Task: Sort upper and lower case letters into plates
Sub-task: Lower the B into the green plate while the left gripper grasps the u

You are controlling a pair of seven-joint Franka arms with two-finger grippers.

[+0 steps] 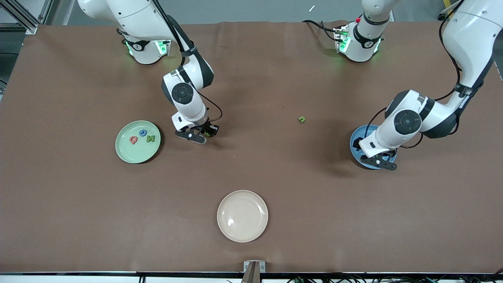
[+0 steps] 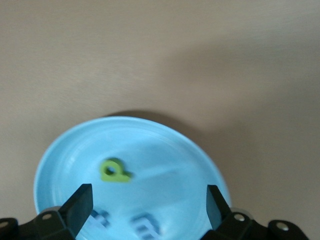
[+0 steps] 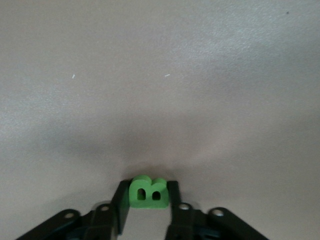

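brown matte table cover point(image 1: 251, 165) spans the whole work surface, faint creases near the robots' bases, a few pale specks on it. grey floor shows along the top edge, aluminium frame point(image 1: 23, 15) at the right arm's corner, cables and a small metal bracket point(image 1: 254, 267) at the edge nearest the front camera.

pale mint green round plastic plate point(image 1: 137, 142) sits toward the right arm's end of the table, holding a red foam letter point(image 1: 133, 139), a blue foam letter point(image 1: 143, 133) and a green foam letter n point(image 1: 151, 138). bright blue round plastic plate point(image 1: 359, 135) sits toward the left arm's end, partly covered by the arm. in the left wrist view it holds a yellow-green foam letter point(image 2: 114, 171) and two pale blue foam letters point(image 2: 145, 223). empty cream-beige round plate point(image 1: 242, 215) lies nearer the front camera, mid-table. small green foam letter point(image 1: 301, 119) lies alone on the cover between the two arms.

right gripper point(image 1: 204, 133) is low at the cover beside the mint plate, fingers pinching a bright green foam block letter b point(image 3: 148, 192). left gripper point(image 1: 379, 160) hovers over the blue plate, fingers point(image 2: 80, 205) spread wide, nothing between them.
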